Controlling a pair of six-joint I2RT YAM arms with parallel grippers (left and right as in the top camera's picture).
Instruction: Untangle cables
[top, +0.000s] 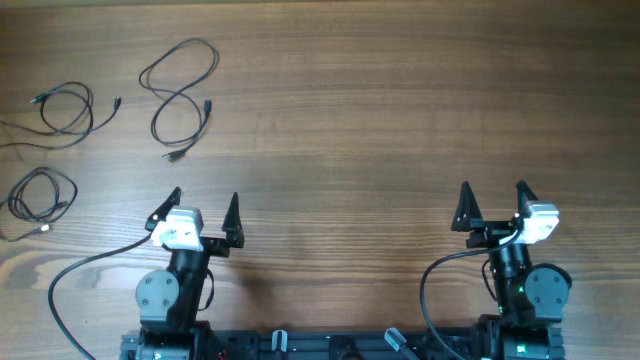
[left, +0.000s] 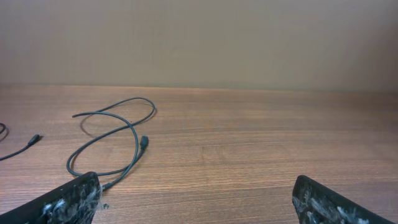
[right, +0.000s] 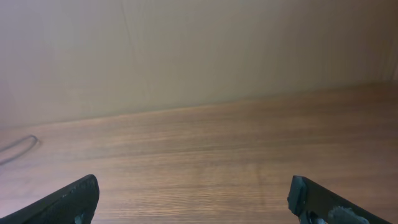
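Far left on the table (top: 380, 120) lie two coils, apart from each other: the upper coil (top: 65, 108) and, nearer the robot, the lower coil (top: 40, 195), which sits left of the left gripper (top: 204, 196). The third cable (top: 180, 95), a loose figure-eight, lies ahead of that gripper and slightly to its left, not touching it. The left gripper's jaws stand wide, holding nothing. Well to the right, the right gripper (top: 493, 187) is likewise spread and empty, far from every cable
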